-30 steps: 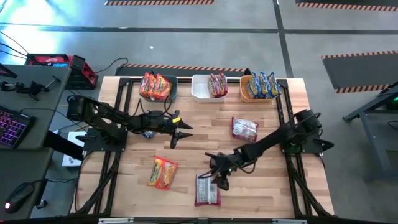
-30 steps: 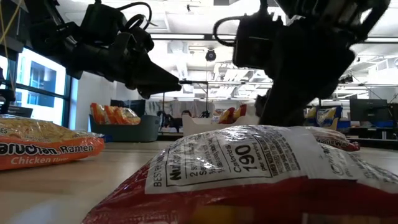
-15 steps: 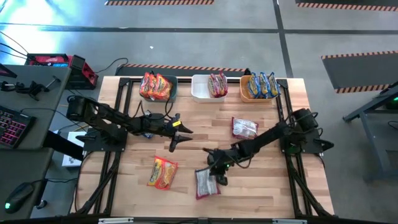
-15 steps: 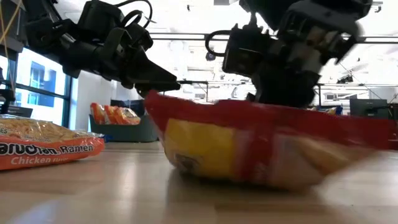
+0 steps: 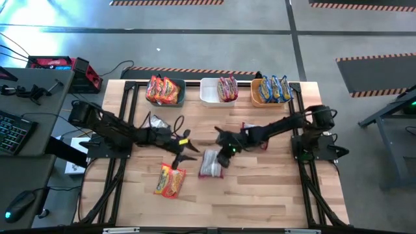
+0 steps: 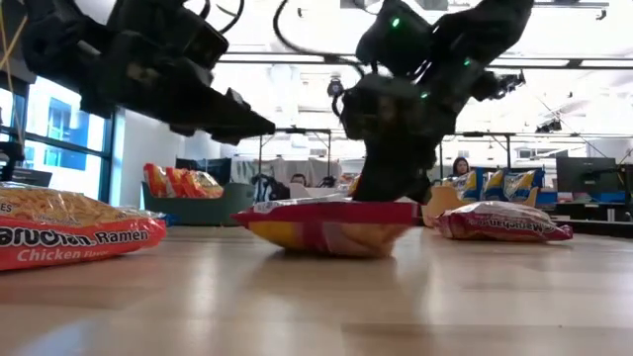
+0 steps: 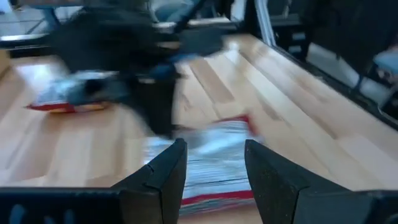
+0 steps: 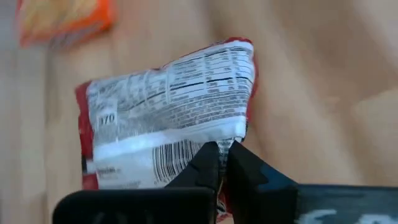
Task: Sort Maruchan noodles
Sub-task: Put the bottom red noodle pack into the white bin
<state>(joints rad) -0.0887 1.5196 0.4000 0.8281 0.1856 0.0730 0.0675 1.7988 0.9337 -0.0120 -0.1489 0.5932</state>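
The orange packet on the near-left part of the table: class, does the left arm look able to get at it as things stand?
Probably yes. The left gripper hangs open just beside the orange packet, with one finger over its far edge. The right gripper is busy holding the white-maroon packet farther right.

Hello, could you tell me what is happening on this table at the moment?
Two robot arms are sorting ramen packets into three bins. The right hand is shut on the edge of a white-maroon packet, which hangs above the table middle. The left hand is open above an orange packet. Another white-maroon packet lies on the table.
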